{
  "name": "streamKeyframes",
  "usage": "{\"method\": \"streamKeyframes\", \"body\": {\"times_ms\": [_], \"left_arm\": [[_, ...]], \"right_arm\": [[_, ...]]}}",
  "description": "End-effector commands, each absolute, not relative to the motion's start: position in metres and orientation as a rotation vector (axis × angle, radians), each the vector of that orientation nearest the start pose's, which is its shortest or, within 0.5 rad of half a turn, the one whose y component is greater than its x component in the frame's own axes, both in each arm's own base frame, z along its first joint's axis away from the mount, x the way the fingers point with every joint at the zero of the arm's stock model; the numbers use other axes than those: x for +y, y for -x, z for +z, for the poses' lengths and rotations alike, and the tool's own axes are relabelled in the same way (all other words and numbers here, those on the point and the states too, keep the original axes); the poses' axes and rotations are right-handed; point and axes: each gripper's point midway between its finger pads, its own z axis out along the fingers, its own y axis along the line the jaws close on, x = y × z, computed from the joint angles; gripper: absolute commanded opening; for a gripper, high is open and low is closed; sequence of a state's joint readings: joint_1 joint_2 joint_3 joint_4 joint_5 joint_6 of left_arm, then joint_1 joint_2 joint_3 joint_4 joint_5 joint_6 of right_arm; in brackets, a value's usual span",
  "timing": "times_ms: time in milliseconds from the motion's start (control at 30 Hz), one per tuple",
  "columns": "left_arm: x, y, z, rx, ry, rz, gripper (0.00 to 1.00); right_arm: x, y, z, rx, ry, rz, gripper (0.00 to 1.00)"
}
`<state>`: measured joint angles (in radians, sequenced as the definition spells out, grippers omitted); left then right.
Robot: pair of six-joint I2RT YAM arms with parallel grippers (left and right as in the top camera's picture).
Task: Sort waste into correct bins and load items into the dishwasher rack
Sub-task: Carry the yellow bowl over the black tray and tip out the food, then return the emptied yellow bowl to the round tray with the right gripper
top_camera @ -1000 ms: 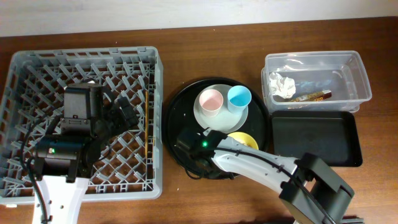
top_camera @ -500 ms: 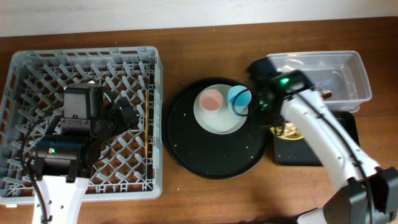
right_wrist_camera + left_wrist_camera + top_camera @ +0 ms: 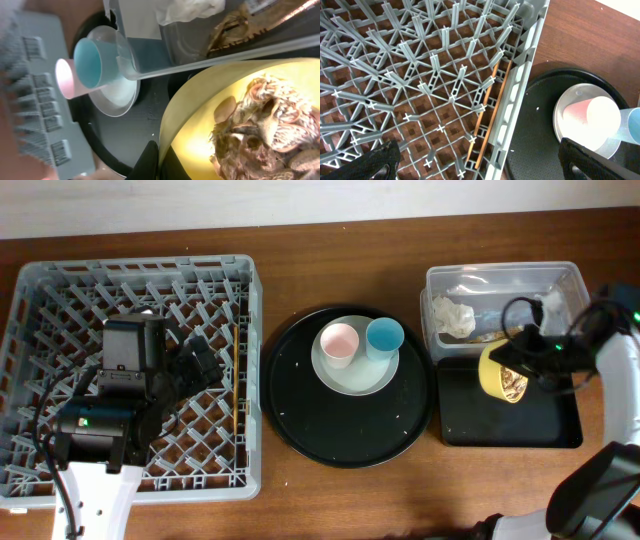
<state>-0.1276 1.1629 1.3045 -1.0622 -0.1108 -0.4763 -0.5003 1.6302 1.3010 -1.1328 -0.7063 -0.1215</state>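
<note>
My right gripper is shut on the rim of the yellow bowl, holding it tipped on its side over the black rectangular tray. Beige food scraps cling inside the bowl, whose rim is pinched between the black fingers. The clear tub holds the white tissue and the wrapper. A pink cup and a blue cup stand on the plate. My left gripper hangs open over the grey rack, above the chopsticks.
The plate sits on a large round black tray between the rack and the bins. The chopsticks lie along the rack's right wall. The left arm's body covers the rack's lower left part.
My right arm lifted the yellow bowl off the round tray and carried it right, over the black rectangular tray, tipping it onto its side. The left arm has not moved.
</note>
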Motion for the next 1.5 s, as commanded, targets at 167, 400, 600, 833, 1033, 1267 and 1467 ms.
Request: {"method": "streamKeyframes", "body": {"times_ms": [167, 400, 600, 833, 1033, 1267, 1467], "left_arm": [[-0.018, -0.297, 0.260, 2.423, 0.490, -0.129, 0.99], [-0.018, -0.297, 0.260, 2.423, 0.490, -0.129, 0.99], [-0.018, -0.297, 0.260, 2.424, 0.490, -0.128, 0.99], [-0.018, -0.297, 0.260, 2.423, 0.490, -0.128, 0.99], [-0.018, -0.297, 0.260, 2.424, 0.490, -0.128, 0.99], [-0.018, -0.297, 0.260, 2.424, 0.490, -0.128, 0.99], [-0.018, -0.297, 0.260, 2.423, 0.490, -0.129, 0.99]], "right_arm": [[-0.068, -0.319, 0.160, 2.098, -0.410, 1.278, 0.04], [-0.081, -0.309, 0.176, 1.873, -0.445, 1.396, 0.04], [-0.078, -0.303, 0.194, 1.765, -0.528, 1.544, 0.04], [-0.073, -0.296, 0.195, 1.752, -0.686, 1.650, 0.04], [-0.068, -0.293, 0.196, 1.739, -0.828, 1.748, 0.04], [-0.067, -0.291, 0.192, 1.781, -0.839, 1.722, 0.04], [-0.043, -0.275, 0.202, 2.423, -0.695, 1.117, 0.04]]}}
